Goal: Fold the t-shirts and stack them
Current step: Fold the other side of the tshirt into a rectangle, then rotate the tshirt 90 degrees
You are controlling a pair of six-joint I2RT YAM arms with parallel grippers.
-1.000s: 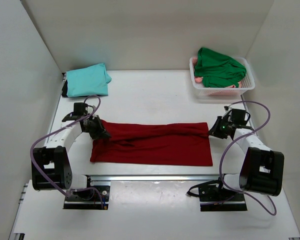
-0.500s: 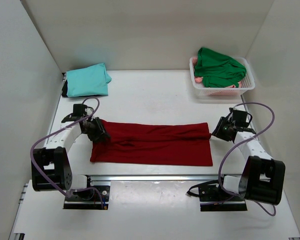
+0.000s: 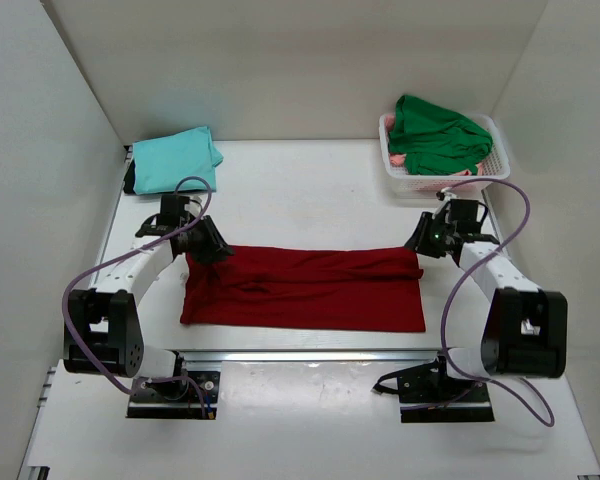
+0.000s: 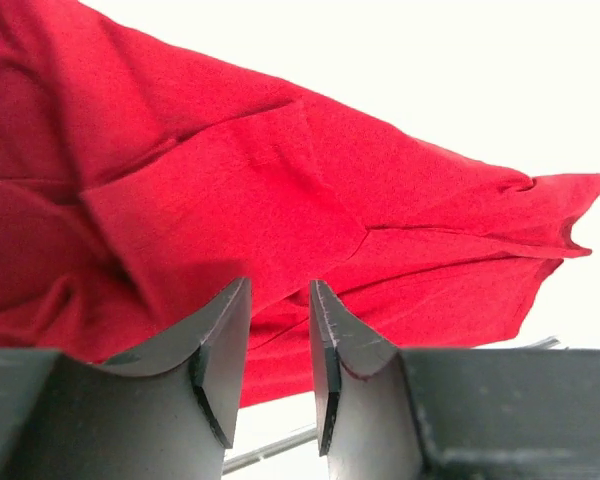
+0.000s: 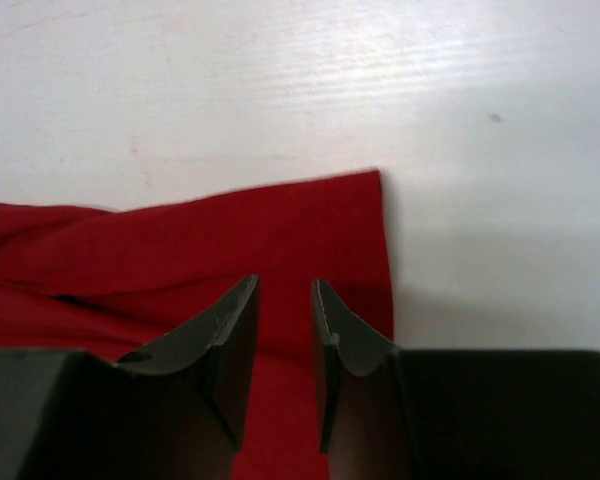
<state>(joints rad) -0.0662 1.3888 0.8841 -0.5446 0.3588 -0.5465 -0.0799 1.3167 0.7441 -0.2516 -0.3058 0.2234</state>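
Note:
The dark red t-shirt point(image 3: 305, 290) lies flat as a long folded band across the near middle of the table. My left gripper point(image 3: 212, 248) hovers at its far left corner, jaws slightly apart and empty; the left wrist view shows the red cloth point(image 4: 280, 180) beyond the gripper point(image 4: 278, 285). My right gripper point(image 3: 420, 240) is at the far right corner, jaws slightly apart and empty point(image 5: 285, 282), over the shirt's corner point(image 5: 230, 240). The light teal t-shirt point(image 3: 175, 160) lies folded at the back left. The bright green t-shirt point(image 3: 435, 135) is bunched in the basket.
A white plastic lattice basket point(image 3: 495, 168) stands at the back right, close behind my right arm. White walls enclose the table on three sides. A metal rail point(image 3: 310, 355) runs along the near edge in front of the shirt.
Both grippers have let go of the shirt's far edge and pulled back toward the far side. The shirt's far edge now rests flat.

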